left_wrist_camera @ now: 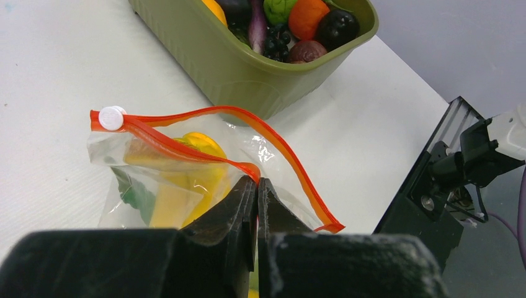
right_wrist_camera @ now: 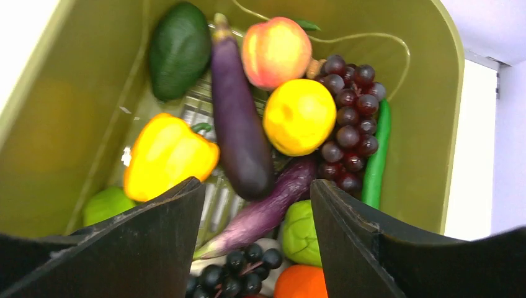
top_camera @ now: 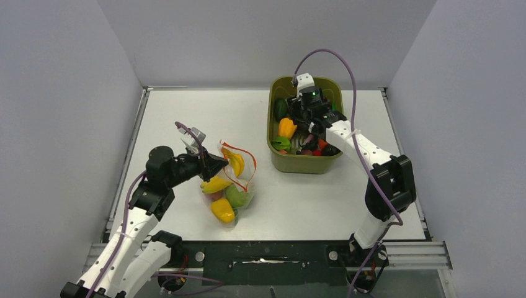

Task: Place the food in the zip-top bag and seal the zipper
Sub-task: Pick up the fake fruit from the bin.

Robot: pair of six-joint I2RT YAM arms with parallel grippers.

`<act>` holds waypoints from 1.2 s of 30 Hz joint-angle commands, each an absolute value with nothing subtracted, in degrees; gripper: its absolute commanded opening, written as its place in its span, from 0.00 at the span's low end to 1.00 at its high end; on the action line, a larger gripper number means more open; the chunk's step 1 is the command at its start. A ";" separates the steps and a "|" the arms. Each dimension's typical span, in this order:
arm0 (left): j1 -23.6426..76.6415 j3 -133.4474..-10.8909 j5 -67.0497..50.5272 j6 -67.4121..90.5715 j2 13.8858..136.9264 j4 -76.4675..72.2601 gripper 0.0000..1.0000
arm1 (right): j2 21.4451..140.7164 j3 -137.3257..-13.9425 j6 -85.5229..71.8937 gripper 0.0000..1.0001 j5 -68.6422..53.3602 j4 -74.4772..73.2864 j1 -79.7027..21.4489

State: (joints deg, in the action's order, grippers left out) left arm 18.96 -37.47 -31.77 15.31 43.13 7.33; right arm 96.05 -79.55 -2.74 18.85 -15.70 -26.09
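The clear zip-top bag [top_camera: 231, 186] lies left of centre with yellow and green toy food inside. Its red-orange zipper [left_wrist_camera: 186, 118] stands open, with a white slider [left_wrist_camera: 112, 117] at the far end. My left gripper [left_wrist_camera: 257, 181] is shut on the bag's near mouth edge and holds it up; it also shows in the top view [top_camera: 218, 165]. My right gripper [right_wrist_camera: 257, 186] is open and empty above the olive tub [top_camera: 276, 155]. Below it lie a yellow pepper [right_wrist_camera: 167, 155], a pale-green cabbage [right_wrist_camera: 302, 233], a long green pod [right_wrist_camera: 376, 155] and a pink-red fruit [right_wrist_camera: 276, 51].
The tub also holds two purple aubergines [right_wrist_camera: 239, 118], an avocado [right_wrist_camera: 178, 48], a yellow round fruit [right_wrist_camera: 299, 115], red grapes [right_wrist_camera: 350, 105], black grapes [right_wrist_camera: 239, 270] and an orange fruit [right_wrist_camera: 302, 282]. Grey walls stand on three sides.
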 commanded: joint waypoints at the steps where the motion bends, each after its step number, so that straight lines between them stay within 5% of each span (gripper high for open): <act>1: 18.84 -36.66 -33.31 13.89 41.21 0.71 0.00 | 100.10 -85.16 3.71 0.65 24.74 -16.04 -24.91; 10: 18.90 -34.78 -33.75 13.97 37.77 0.46 0.00 | 110.61 -92.70 9.45 0.78 31.03 -17.21 -24.53; 36: 19.93 -33.33 -34.16 14.07 35.39 -0.44 0.00 | 123.38 -100.75 13.62 0.79 30.13 -19.38 -21.25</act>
State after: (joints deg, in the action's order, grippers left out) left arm 19.57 -32.49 -32.75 14.57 36.42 4.97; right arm 121.89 -97.23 12.47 30.83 -18.70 -21.80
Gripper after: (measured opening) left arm 0.014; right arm 0.800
